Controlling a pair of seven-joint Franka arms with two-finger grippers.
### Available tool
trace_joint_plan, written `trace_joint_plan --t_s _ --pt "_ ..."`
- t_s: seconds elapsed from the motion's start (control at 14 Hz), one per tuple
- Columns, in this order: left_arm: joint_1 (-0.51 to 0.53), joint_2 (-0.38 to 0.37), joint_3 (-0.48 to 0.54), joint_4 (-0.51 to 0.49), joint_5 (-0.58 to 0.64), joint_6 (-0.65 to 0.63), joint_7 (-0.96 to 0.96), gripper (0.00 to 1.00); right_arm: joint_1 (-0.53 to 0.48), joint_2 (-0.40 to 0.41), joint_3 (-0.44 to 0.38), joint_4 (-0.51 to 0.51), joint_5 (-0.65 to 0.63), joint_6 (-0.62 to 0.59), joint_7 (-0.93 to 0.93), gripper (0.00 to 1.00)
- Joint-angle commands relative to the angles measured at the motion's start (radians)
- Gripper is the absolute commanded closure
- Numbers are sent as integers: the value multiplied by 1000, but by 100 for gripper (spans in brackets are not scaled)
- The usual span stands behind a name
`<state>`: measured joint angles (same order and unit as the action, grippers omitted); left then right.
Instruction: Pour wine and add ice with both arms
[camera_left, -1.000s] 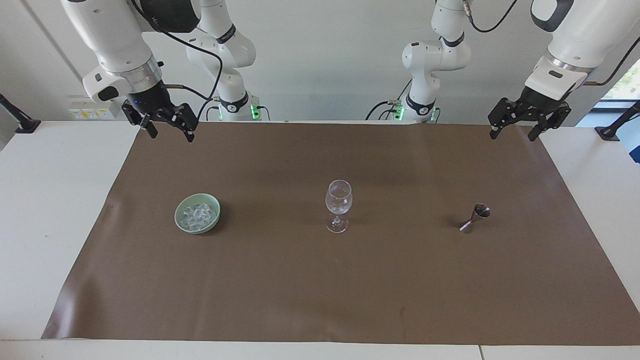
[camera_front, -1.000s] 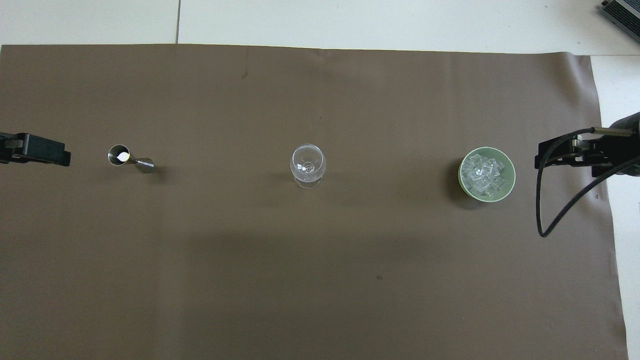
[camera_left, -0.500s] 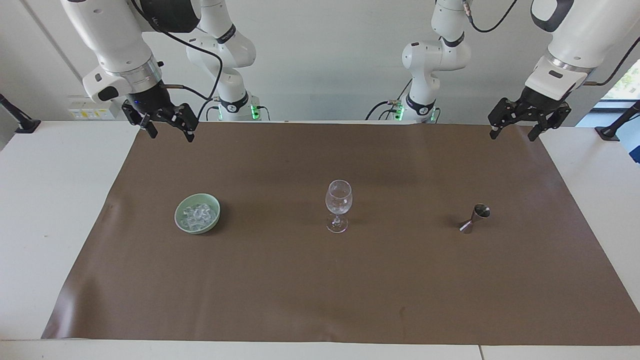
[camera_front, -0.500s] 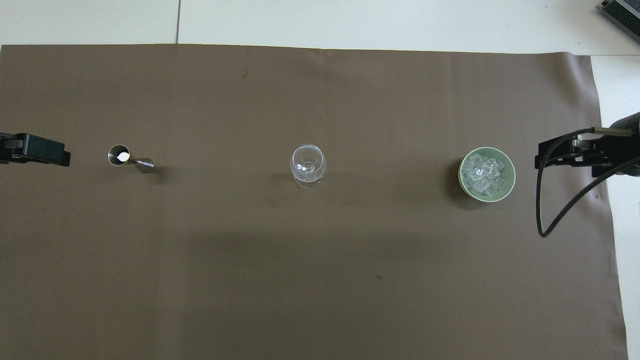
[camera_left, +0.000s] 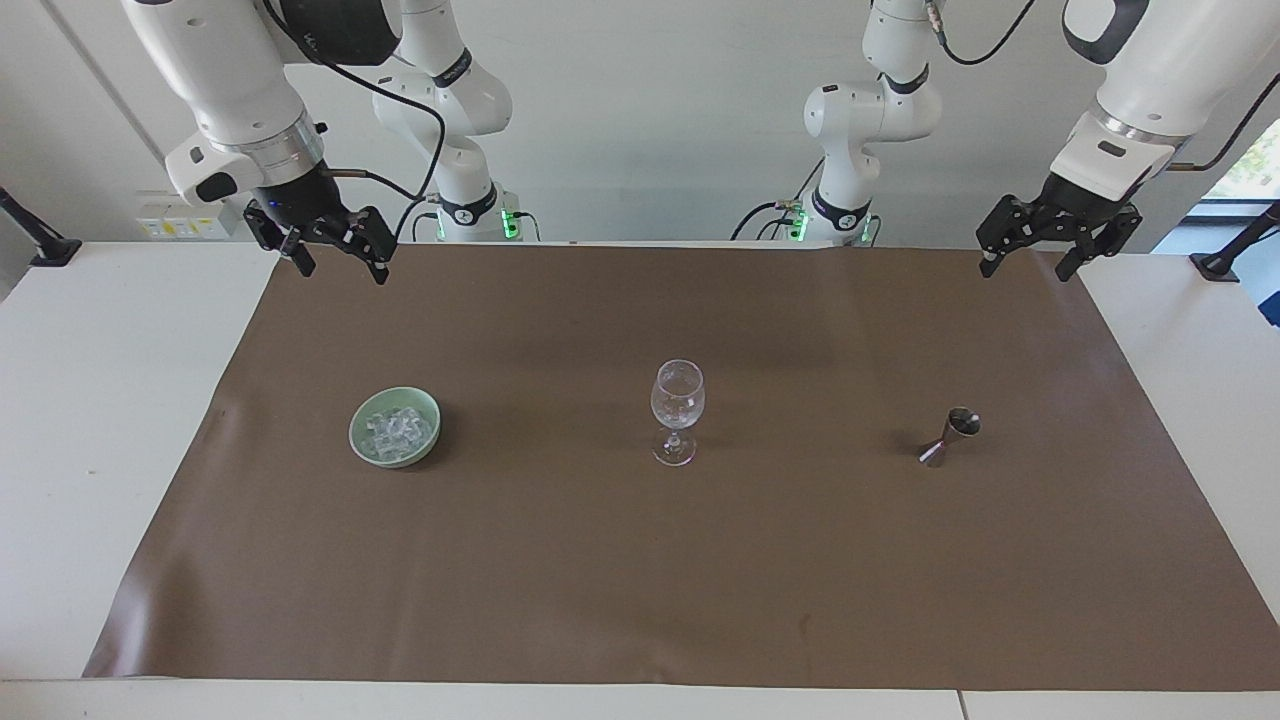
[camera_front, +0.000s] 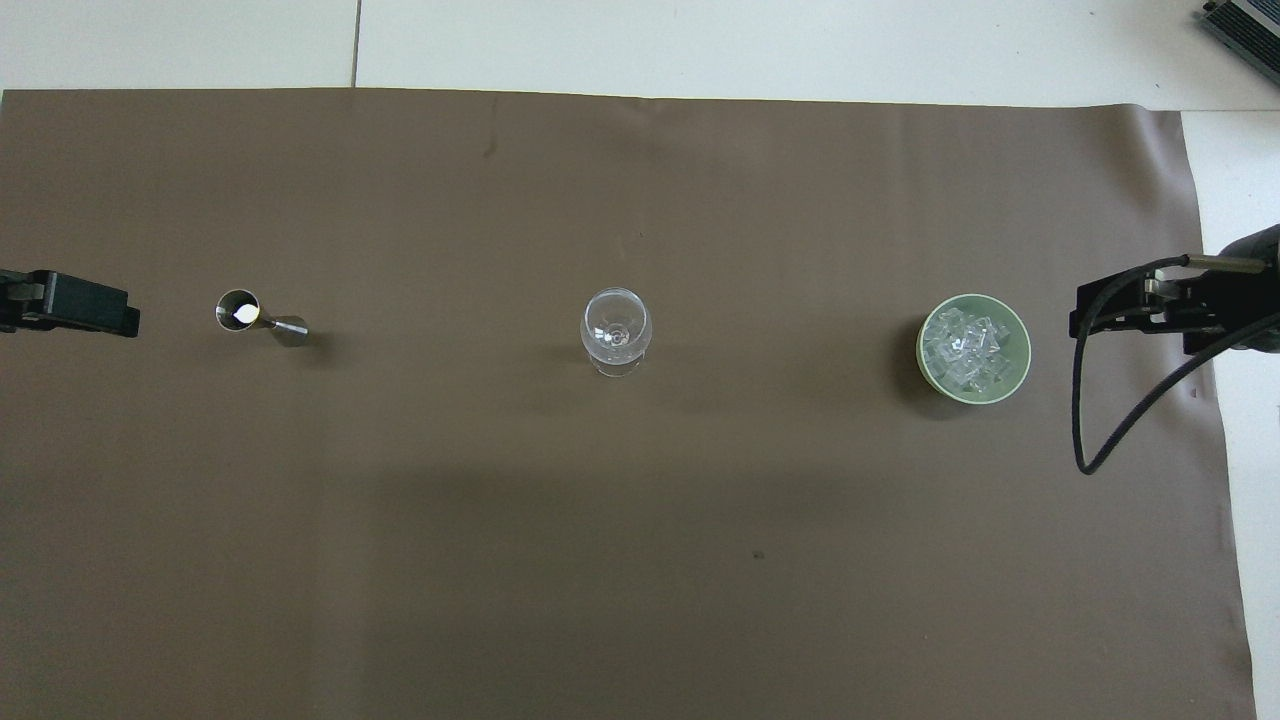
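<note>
Almost nothing differs from a second ago: the glass, the bowl and the jigger lie where they were, and both arms wait as before.

The glass (camera_left: 678, 411) stands upright at the middle of the brown mat (camera_left: 640, 560), which covers most of the white table (camera_left: 90, 420). The bowl (camera_left: 394, 427), pale green, sits well apart from the glass toward the right arm's end, at nine o'clock of the glass in the facing view and at three o'clock in the overhead view. The ice (camera_left: 398, 428) is heaped inside the bowl, a pile of small clear cubes. The jigger (camera_left: 951, 436), a small metal double cone, stands tilted-looking toward the left arm's end, at three o'clock of the glass in the facing view, also well apart from it. All three lie roughly in one line across the mat.

The right tool (camera_left: 337, 255) hangs over the mat's short edge at the right arm's end, fingers spread, gripping nothing. The left tool (camera_left: 1030, 258) hangs over the matching edge at the left arm's end, fingers likewise spread and empty; against the earlier frames it has barely moved, the only change seen. Neither tool touches anything on the table.
</note>
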<state>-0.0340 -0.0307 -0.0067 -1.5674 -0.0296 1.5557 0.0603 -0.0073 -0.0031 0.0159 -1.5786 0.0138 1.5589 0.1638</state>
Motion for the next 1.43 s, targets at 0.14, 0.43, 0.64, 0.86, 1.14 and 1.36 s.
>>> trace_joint_plan --t_s 0.14,0.43,0.64,0.86,1.14,1.36 --pt "5 -32 2 -31 -9 -17 13 0 -16 -6 4 0 25 0 -32 0" --pt "9 -11 2 -26 -12 0 9 0 -16 -6 4 0 25 0 -32 0" --pt "35 37 2 -19 -13 32 9 0 -16 -6 4 0 25 0 -32 0" --pt "35 83 2 -14 -13 89 7 0 -16 -6 4 0 26 0 -32 0" --pt "65 112 2 -16 -13 132 15 0 -16 -6 4 0 25 0 -32 0" --pt "59 133 2 -31 -13 179 15 0 -16 -6 4 0 25 0 -32 0"
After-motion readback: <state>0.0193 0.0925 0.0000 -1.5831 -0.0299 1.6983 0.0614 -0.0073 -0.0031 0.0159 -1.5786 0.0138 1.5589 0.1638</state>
